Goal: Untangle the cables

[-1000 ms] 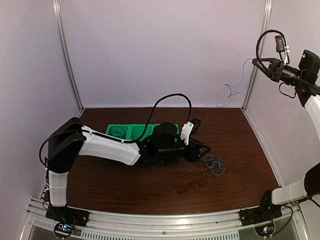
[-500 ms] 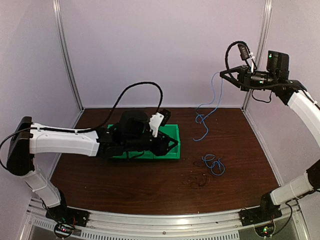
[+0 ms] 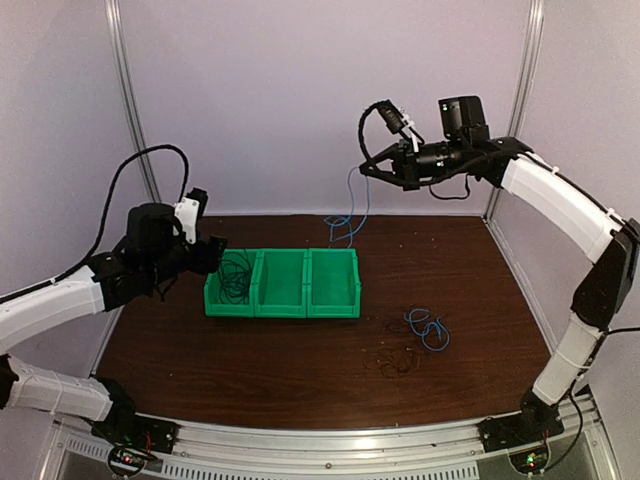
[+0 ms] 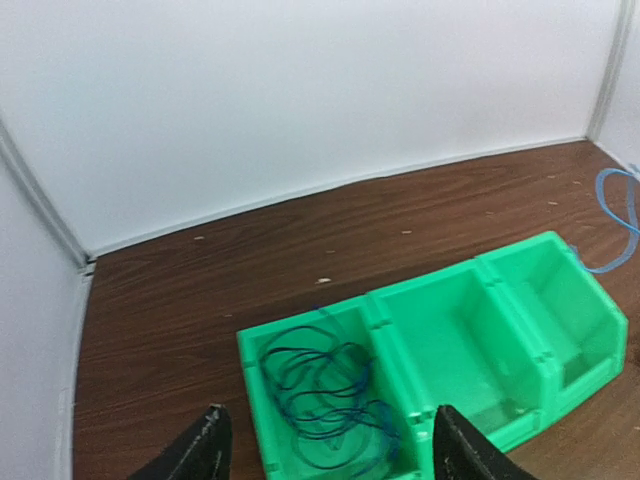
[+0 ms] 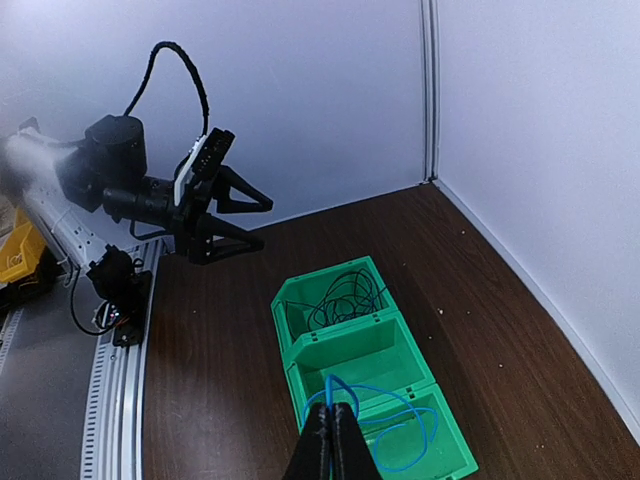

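Here, between white walls (image 3: 300,100) over brown table (image 3: 300,375), left tool (image 4: 328,440) gapes; right tool (image 5: 331,415) pinches blue cable (image 3: 341,228).

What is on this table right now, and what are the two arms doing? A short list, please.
Green bin: three compartments; left one holds dark cable
Left pincer: open, empty, near bin's left end
Right pincer: raised, shut on held blue cable, dangling by bin's right end
Table: loose blue cable and black cable, right of bin
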Tool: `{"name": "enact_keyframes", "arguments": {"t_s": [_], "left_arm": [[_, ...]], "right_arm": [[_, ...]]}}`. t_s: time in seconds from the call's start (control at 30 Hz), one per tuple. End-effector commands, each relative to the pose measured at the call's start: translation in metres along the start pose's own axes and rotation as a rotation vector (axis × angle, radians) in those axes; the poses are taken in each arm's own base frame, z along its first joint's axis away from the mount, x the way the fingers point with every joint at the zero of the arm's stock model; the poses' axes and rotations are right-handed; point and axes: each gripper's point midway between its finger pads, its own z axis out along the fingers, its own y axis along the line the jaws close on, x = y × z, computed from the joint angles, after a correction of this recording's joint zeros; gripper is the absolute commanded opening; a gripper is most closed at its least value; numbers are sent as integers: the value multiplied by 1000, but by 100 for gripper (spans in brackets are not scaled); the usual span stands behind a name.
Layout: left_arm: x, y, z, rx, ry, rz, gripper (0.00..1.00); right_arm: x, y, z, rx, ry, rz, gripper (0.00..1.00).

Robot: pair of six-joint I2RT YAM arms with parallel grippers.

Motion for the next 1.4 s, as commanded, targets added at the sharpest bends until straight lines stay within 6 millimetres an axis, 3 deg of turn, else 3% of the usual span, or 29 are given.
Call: {"name": "enact_keyframes", "arguments": {"t_s": [0.0,0.13,0.23,0.4,0.7,1.13,1.37], "left_arm": [[13,73,-11,-257,-6,0,72],[10,108,-23,-366,-55,-46,72],[7,123,-29,-413,-67,-76,73],[2,120,-33,-378,-96,-97,73],[0,116,-32,-354,-97,-102,73],[-2,116,-34,-353,-107,-100,73],[-2,116,-35,-353,-106,-93,73]], "right_arm": [[-22,3,29,-31,-17,-50,0],[-19,7,64,-76,-7,-55,0],[-5,6,91,-110,20,-31,0],[15,-2,118,-125,52,6,0],[56,-24,147,-46,134,19,0],[145,-43,215,42,303,14,0],[186,-43,244,138,412,-66,0]]}}
